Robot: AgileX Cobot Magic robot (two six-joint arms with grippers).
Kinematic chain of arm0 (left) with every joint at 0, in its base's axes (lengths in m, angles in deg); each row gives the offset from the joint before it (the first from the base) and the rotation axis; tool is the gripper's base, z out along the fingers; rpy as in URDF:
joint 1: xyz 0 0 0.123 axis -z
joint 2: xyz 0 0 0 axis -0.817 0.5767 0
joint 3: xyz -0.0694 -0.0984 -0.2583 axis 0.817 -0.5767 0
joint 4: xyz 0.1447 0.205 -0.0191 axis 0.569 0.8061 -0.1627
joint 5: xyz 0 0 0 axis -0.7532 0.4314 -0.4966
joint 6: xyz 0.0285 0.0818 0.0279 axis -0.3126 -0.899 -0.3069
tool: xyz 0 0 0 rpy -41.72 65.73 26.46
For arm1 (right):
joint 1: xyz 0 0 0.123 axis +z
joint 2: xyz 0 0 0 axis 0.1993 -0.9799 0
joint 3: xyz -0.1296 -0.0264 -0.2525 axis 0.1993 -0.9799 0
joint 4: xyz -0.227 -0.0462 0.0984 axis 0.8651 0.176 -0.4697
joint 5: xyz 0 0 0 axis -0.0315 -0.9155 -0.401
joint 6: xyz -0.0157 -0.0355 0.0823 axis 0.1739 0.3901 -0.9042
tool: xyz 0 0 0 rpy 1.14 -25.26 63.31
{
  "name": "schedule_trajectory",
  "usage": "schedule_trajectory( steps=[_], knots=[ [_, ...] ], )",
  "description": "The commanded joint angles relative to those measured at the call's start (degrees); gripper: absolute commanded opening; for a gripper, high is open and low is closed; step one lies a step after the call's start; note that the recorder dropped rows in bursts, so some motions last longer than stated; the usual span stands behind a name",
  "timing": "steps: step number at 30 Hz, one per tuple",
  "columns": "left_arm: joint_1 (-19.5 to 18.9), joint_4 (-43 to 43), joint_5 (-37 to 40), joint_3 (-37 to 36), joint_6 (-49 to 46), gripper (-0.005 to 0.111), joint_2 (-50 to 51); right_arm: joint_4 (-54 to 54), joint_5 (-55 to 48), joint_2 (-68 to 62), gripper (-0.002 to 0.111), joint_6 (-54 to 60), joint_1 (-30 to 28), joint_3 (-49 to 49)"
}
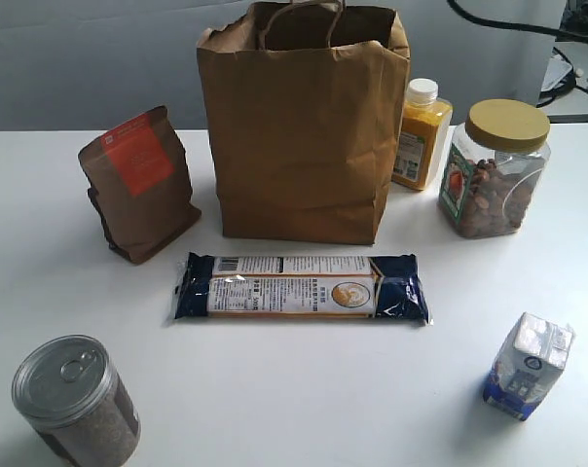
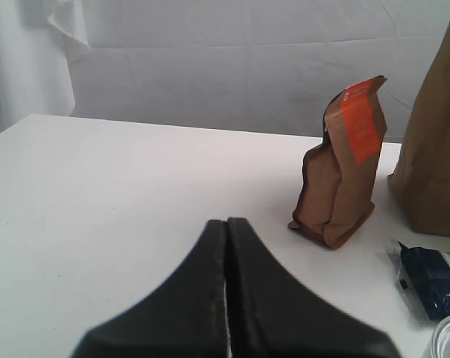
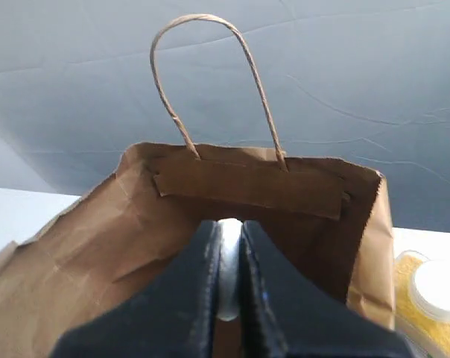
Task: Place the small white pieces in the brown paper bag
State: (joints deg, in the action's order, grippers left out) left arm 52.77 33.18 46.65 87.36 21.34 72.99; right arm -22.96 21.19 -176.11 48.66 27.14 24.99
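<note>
The brown paper bag (image 1: 299,136) stands open at the back middle of the white table. In the right wrist view my right gripper (image 3: 229,224) hangs over the bag's open mouth (image 3: 98,246), below the twisted handle. It is shut on one small white piece (image 3: 229,276), pinched between the black fingers. No other white piece shows in any view. My left gripper (image 2: 226,221) is shut with nothing in it, well above the table on the left, pointing level over the empty table left of the pouch. Neither gripper appears in the exterior view.
A brown pouch with an orange label (image 1: 138,185) stands left of the bag. A long blue packet (image 1: 302,287) lies in front of it. A tin can (image 1: 75,399) sits front left, a white-topped blue carton (image 1: 530,365) front right. A juice bottle (image 1: 421,136) and nut jar (image 1: 494,167) stand right.
</note>
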Motion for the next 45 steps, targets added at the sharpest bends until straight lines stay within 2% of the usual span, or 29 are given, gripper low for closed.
schedule_trajectory(
  steps=[1, 4, 7, 10, 15, 17, 19, 21, 28, 32, 38, 45],
  knots=[
    [0.3, -0.4, -0.1, -0.2, 0.3, 0.000, -0.2, -2.6, -2.3, -6.1, 0.006, 0.9, -0.3, 8.3],
    [0.3, -0.4, -0.1, -0.2, 0.3, 0.000, -0.2, -3.0, -4.5, -9.4, 0.007, 1.3, -0.3, 12.1],
    [0.3, -0.4, -0.1, -0.2, 0.3, 0.000, -0.2, -6.7, -5.1, -11.3, 0.014, 6.0, -0.3, 14.7],
    [0.3, -0.4, -0.1, -0.2, 0.3, 0.000, -0.2, -10.3, -5.9, -12.0, 0.027, 11.9, -0.3, 15.4],
    [0.3, -0.4, -0.1, -0.2, 0.3, 0.000, -0.2, -10.8, -9.3, -12.3, 0.057, 12.8, -0.3, 15.6],
    [0.3, -0.4, -0.1, -0.2, 0.3, 0.000, -0.2, -10.8, -10.5, -11.8, 0.062, 12.8, -0.3, 15.6],
    [0.3, -0.4, -0.1, -0.2, 0.3, 0.000, -0.2, -10.8, -11.5, -10.8, 0.060, 12.8, -0.3, 15.6],
    [0.3, -0.4, -0.1, -0.2, 0.3, 0.000, -0.2, -10.2, -12.0, -9.0, 0.051, 12.8, -0.3, 15.6],
    [0.3, -0.4, -0.1, -0.2, 0.3, 0.000, -0.2, -2.4, -17.9, 0.0, 0.001, 10.5, -0.3, 14.4],
    [0.3, -0.4, -0.1, -0.2, 0.3, 0.000, -0.2, 1.8, -20.1, 5.3, 0.000, 9.3, -0.3, 9.2],
    [0.3, -0.4, -0.1, -0.2, 0.3, 0.000, -0.2, 4.1, -17.9, 15.3, 0.000, 9.2, -0.3, -5.7],
    [0.3, -0.4, -0.1, -0.2, 0.3, 0.000, -0.2, 3.3, -5.0, 29.7, 0.000, 7.6, -0.3, -29.2]
  ],
)
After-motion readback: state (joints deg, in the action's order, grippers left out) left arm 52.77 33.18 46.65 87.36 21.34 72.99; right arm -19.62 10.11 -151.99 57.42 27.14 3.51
